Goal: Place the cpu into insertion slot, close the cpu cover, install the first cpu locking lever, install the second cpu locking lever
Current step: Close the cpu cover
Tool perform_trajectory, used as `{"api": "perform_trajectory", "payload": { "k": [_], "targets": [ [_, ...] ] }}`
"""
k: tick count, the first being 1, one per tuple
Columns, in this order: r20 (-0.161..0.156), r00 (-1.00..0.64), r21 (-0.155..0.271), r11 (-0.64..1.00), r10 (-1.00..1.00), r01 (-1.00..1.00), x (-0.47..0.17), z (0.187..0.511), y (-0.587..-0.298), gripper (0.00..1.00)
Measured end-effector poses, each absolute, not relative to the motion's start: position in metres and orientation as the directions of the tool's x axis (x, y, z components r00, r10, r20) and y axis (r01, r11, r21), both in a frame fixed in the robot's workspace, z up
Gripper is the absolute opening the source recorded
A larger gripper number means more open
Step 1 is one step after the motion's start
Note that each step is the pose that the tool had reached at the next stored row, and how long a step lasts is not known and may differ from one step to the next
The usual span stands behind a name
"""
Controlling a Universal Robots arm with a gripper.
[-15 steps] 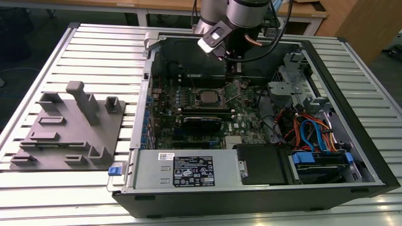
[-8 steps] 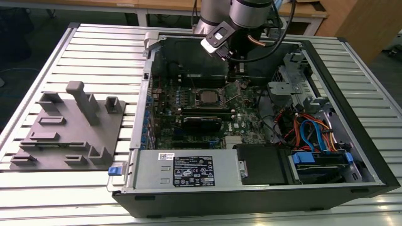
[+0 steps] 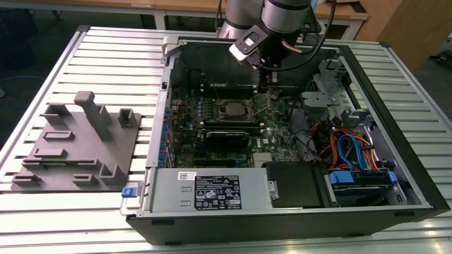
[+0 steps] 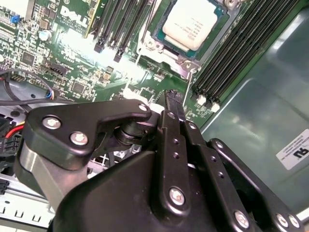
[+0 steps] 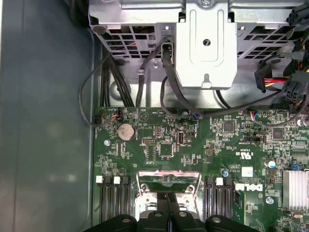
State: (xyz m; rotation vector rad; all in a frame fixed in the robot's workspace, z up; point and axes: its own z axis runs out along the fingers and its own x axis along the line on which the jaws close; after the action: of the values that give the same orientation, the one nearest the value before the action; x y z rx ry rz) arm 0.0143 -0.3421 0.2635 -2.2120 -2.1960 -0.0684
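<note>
In the exterior view, your black fingers [image 3: 263, 91] hang inside the open black computer case [image 3: 282, 227] on the slatted metal counter [image 3: 113, 58]. The small square black-rimmed insertion slot [image 3: 232, 108] lies just beside them. The grey metal power-supply box [image 3: 211, 193], well away from the fingers, carries a white printed label too small to read.

In the second wrist view, your fingers are pressed together on nothing I can see. Just beyond their tips the flat square cpu with its pale silver-grey top [image 4: 193, 24] sits in the slot. The thin silver cpu cover frame [image 4: 146, 44] seems to lie around it. A thin wire locking lever [image 4: 191, 79] juts between chip and fingertips. I judge the lever is your step: push it steadily and keep off the board.

In the first wrist view, the slot lies straight ahead of your closed fingers.
</note>
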Motion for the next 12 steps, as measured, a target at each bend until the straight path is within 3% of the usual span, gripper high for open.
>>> {"api": "perform_trajectory", "payload": {
  "k": [12],
  "targets": [
    [0.045, 0.017, 0.01, -0.017, 0.999, 1.0, 0.039, 0.261, -0.342, 0.11]
  ]
}}
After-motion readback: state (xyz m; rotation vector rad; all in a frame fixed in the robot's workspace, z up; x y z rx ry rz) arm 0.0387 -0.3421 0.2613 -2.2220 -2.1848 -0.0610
